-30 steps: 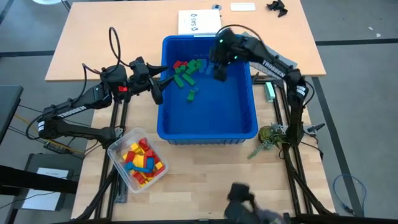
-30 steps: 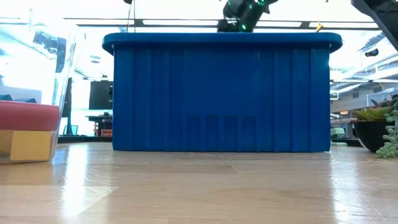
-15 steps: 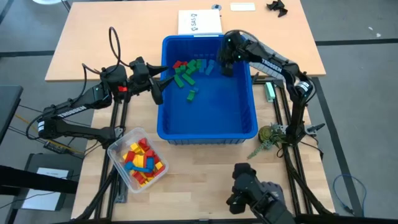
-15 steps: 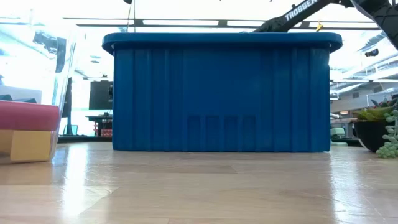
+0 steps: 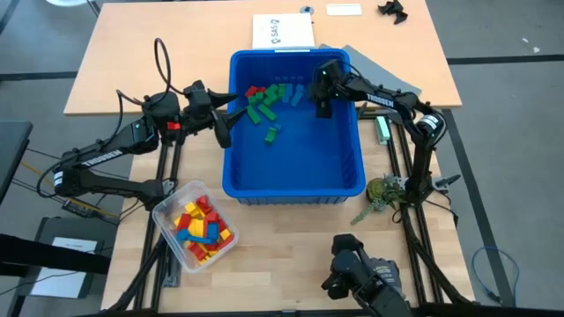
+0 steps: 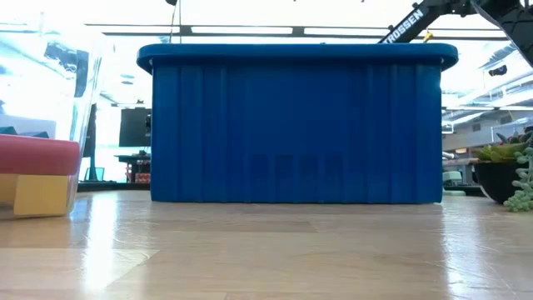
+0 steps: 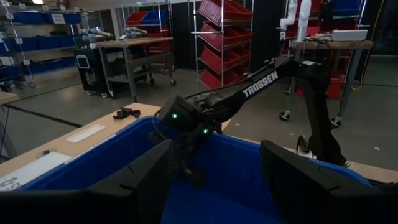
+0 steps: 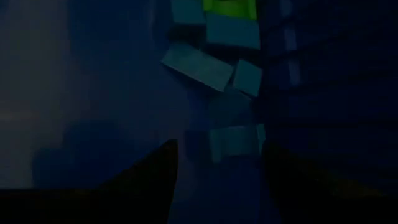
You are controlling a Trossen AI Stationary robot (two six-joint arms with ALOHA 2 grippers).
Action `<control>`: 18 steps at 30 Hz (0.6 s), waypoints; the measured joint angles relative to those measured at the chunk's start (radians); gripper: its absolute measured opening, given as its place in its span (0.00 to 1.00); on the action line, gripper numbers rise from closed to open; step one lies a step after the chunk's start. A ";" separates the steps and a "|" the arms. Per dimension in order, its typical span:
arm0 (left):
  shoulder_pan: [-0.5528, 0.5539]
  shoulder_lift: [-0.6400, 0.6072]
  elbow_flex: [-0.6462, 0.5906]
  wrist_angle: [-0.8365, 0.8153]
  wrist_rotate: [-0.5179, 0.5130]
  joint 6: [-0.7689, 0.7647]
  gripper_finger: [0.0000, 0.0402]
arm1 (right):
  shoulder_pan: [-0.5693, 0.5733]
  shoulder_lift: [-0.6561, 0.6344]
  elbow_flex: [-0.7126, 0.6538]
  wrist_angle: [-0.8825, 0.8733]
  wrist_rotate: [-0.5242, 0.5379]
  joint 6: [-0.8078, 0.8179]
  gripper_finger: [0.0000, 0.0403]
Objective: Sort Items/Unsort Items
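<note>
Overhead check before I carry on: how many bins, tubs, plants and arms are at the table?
Blue bin: 1
Clear tub: 1
Potted plant: 1
Arms: 2 (left gripper, right gripper)
Total: 5

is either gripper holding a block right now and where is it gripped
Neither. The left gripper waits open at the bin's rim; the right gripper hangs open inside it, nothing between its fingers.

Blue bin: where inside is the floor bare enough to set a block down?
The blue bin is bare over its near half, toward the front wall. Green blocks and red ones crowd the far-left corner; the right gripper hangs open at the far right.
</note>
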 joint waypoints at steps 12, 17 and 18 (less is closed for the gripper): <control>0.000 0.000 0.000 0.000 0.000 0.000 0.62 | -0.015 0.234 0.272 -0.183 0.054 0.027 0.57; 0.000 0.000 0.000 0.000 0.000 0.000 0.62 | -0.031 0.344 0.405 -0.317 0.058 0.034 0.57; 0.000 0.000 0.000 0.000 0.000 0.000 0.62 | -0.033 0.363 0.424 -0.337 0.058 0.034 0.57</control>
